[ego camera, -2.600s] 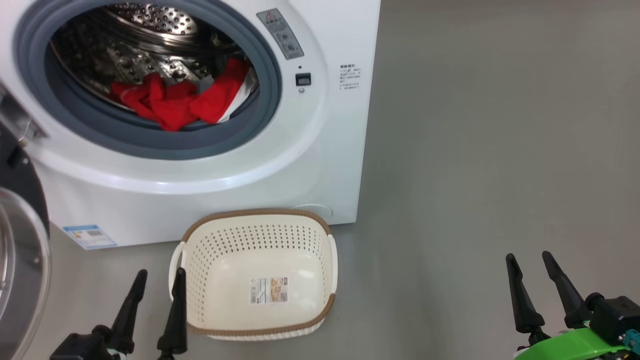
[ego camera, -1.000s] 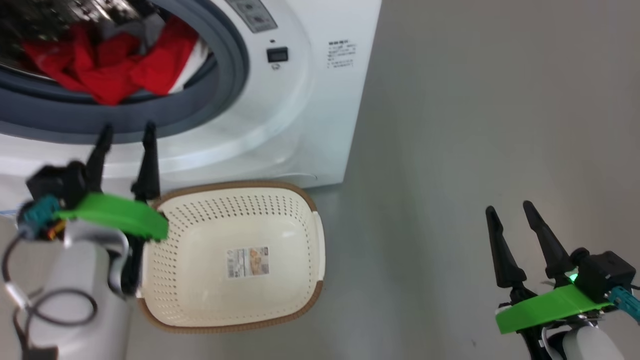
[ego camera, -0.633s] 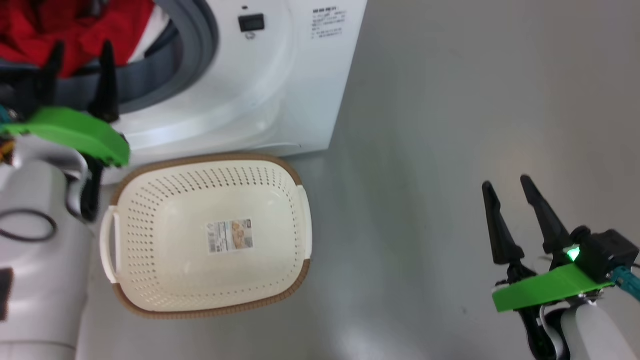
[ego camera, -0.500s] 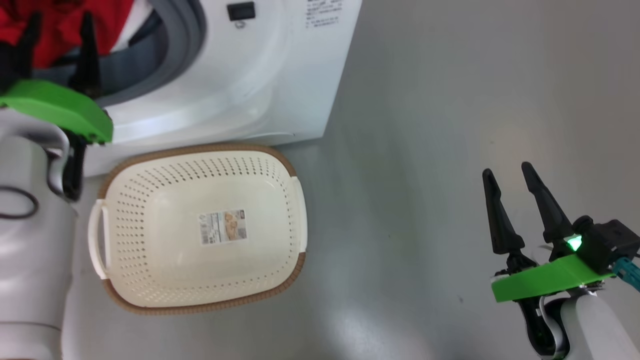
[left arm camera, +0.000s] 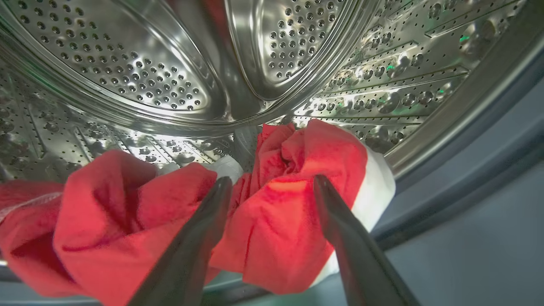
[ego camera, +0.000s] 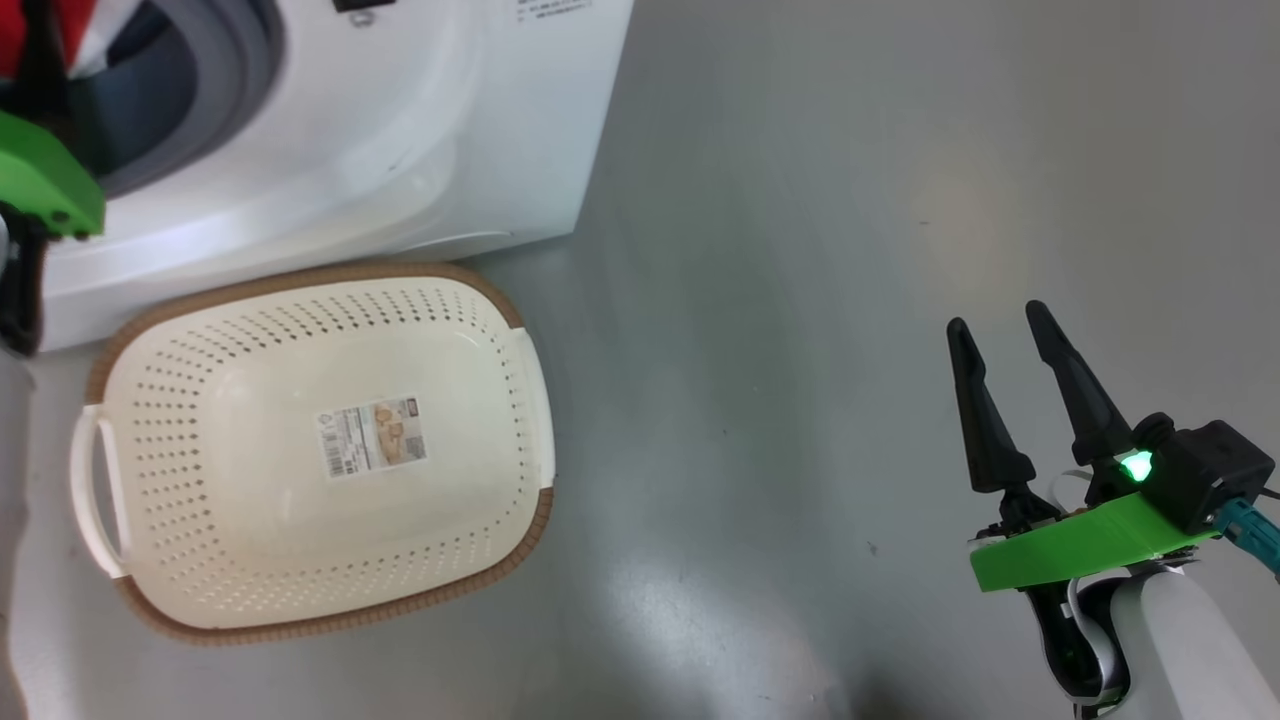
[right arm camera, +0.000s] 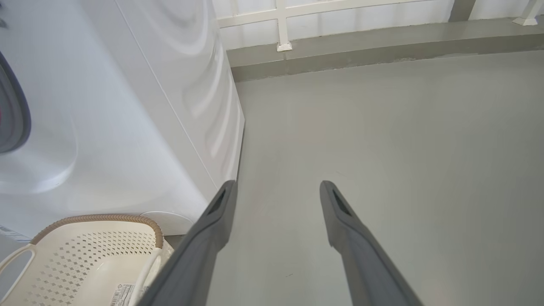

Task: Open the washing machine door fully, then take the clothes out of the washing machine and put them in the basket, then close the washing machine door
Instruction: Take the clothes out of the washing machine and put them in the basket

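So: I have my left gripper (left arm camera: 272, 179) spread astride the clothes (left arm camera: 297, 148) inside the washing machine (ego camera: 400, 150), nothing gripped | right gripper (ego camera: 995, 315) spread, idle | basket (ego camera: 300, 275) empty | I reckon unloading and closing remain

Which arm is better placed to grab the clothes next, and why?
Left. The left gripper, open, reaches into the washing machine with the clothes between its fingers; the right gripper hangs open above the floor, away from the opening.
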Tool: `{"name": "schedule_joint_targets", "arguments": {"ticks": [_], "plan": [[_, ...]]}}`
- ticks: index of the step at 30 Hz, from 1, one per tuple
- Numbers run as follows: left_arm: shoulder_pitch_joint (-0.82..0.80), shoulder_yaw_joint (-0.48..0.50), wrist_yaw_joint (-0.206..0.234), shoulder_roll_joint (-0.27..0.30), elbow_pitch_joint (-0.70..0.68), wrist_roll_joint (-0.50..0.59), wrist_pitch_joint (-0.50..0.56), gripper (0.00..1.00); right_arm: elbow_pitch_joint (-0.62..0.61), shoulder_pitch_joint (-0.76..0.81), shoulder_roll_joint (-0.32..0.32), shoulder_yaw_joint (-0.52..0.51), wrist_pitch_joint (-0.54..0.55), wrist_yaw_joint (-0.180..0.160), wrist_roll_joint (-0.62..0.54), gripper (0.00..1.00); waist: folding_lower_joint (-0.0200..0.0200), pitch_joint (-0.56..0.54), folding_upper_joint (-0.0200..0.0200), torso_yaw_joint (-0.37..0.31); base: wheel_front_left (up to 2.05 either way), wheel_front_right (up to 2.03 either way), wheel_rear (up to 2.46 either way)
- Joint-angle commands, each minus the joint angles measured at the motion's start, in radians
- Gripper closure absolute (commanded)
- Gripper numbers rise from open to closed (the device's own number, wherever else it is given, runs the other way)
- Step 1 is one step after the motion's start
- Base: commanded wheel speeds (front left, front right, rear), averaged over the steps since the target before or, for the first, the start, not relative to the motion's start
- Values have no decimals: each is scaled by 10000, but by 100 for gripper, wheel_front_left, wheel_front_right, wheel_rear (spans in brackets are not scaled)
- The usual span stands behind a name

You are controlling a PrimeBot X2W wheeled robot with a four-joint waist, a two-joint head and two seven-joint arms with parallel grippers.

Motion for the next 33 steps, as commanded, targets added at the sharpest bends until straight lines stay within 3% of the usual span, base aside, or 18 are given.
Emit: {"name": "schedule_joint_targets", "arguments": {"ticks": [1, 12, 13, 14, 15, 16, 17, 25, 33], "plan": [[-152, 83, -56, 595, -130, -54, -51, 0, -251, -27, -83, 256, -65, 65, 25, 0, 0, 135, -1, -123, 0, 0, 0], [-464, -785, -56, 820, 277, -838, -51, 0, -323, -106, 3, 304, -65, 65, -5, 0, 0, 372, -1, -310, 0, 0, 0], [-477, -823, -56, 839, 327, -922, -51, 8, -335, -114, 14, 306, -65, 65, -7, 0, 0, 366, -1, -313, 0, 0, 0], [-470, -912, -56, 838, 405, -999, -51, 54, -344, -116, 23, 311, -65, 65, -7, 0, 0, 354, -1, -317, 0, 0, 0], [-483, -1022, -56, 851, 462, -1043, -51, 67, -354, -119, 30, 310, -65, 65, -4, 0, 0, 352, -1, -314, 0, 0, 0], [-504, -1107, -56, 868, 480, -1098, -51, 91, -361, -124, 35, 307, -65, 65, -1, 0, 0, 350, -1, -310, 0, 0, 0], [-518, -1169, -56, 881, 465, -1167, -51, 100, -367, -128, 40, 302, -65, 65, 2, 0, 0, 349, -1, -304, 0, 0, 0], [-426, -1191, -56, 931, 63, -1563, -51, 100, -369, -167, 62, 249, -65, 65, 9, 0, 0, 253, -1, -167, 0, 0, 0], [581, 11, 160, 491, -1307, -1035, -51, 100, -266, -154, 58, 167, -65, 65, 14, 0, 0, -219, -1, 231, 0, 0, 0]]}}
